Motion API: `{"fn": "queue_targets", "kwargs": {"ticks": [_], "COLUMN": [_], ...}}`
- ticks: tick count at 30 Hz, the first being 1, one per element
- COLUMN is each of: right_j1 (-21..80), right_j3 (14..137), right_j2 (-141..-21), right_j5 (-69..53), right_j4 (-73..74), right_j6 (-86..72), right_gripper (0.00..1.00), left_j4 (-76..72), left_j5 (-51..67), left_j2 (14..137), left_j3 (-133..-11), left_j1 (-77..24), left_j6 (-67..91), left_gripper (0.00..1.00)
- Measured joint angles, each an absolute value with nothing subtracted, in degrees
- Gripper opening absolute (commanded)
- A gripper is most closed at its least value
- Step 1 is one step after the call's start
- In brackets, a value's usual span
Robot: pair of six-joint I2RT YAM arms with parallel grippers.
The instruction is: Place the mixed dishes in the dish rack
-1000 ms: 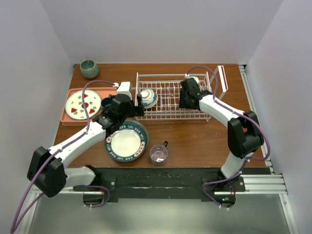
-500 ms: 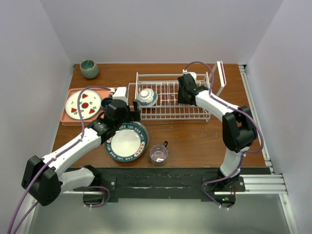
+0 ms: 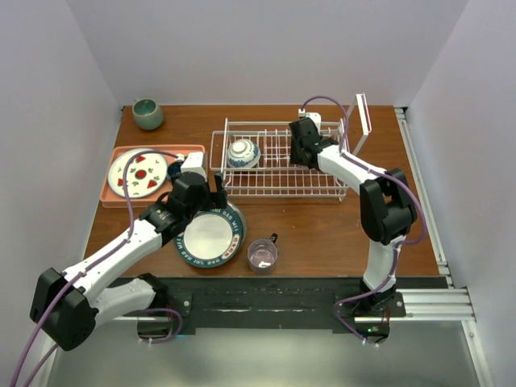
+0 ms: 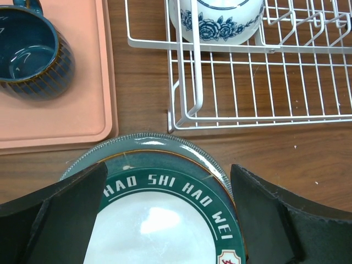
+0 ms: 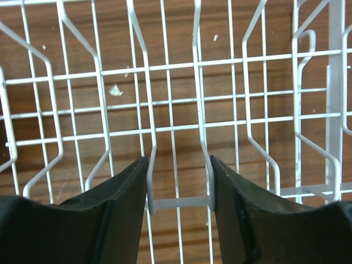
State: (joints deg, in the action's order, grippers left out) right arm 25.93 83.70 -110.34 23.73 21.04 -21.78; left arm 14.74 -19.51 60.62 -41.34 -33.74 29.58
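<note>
The large lettered plate (image 4: 165, 220) lies flat and face up on the brown surface (image 4: 286, 148), just in front of the near left corner of the dish rack (image 3: 278, 165) and beside the salmon tray (image 4: 82, 118). It is straddled by the left fingers (image 4: 66, 214), which are spread wide with nothing held. No contact with the rim can be made out. A paler beaded edge is seen around the teal band, and whether it belongs to a second plate underneath cannot be told.

The plate is judged to be glazed ceramic: stiff, fairly heavy, slick and liable to chip. Lying flat, it offers little to grip, so a hold across the raised rim at one side is thought best.

Being round, it has no long axis. Its face is turned upward and the tops of its letters point toward the rack, whose long axis runs left to right. The plate is expected to need tipping onto its edge to stand between the prongs.

The right fingers (image 5: 110, 220) are pressed against both wires of one prong loop, gripping the rack. The patterned bowl (image 3: 243, 152) is seated in the rack's left end, and the glass mug (image 3: 262, 254) stands near the plate.
</note>
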Motion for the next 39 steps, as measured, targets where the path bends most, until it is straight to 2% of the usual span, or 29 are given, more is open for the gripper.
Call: {"fn": "queue_targets", "kwargs": {"ticks": [4,10,15,22,26,34,39], "right_j1": [25.9,25.8,25.9,26.0,27.7,44.0,48.0], "right_j3": [84.7,85.1,83.8,79.1,73.2,61.9,57.8], "right_j2": [-111.4,-110.8,-106.5,-93.3,-86.5,-83.3,-83.3], "right_j5": [24.9,25.4,23.0,13.3,5.7,-6.0,-8.4], "right_j4": [19.6,19.8,19.9,19.5,17.7,11.8,10.7], "right_j6": [-22.3,-23.3,-23.7,-23.0,-23.1,-24.7,-25.5], "right_gripper": [0.82,0.99,0.99,0.99,0.93,0.8,0.76], "left_j4": [15.5,17.0,19.0,22.5,25.1,26.0,25.7], "left_j5": [-19.8,-20.5,-21.5,-25.3,-27.1,-25.7,-23.9], "left_j2": [60.2,58.3,55.8,53.0,52.9,53.6,53.4], "left_j3": [-41.3,-40.5,-40.4,-40.4,-39.5,-36.2,-36.2], "left_j1": [-33.7,-33.7,-33.7,-33.7,-33.7,-33.7,-33.7], "left_j6": [30.4,31.8,32.5,34.8,37.4,39.9,39.8], "left_gripper": [1.0,1.0,1.0,1.0,1.0,1.0,1.0]}}
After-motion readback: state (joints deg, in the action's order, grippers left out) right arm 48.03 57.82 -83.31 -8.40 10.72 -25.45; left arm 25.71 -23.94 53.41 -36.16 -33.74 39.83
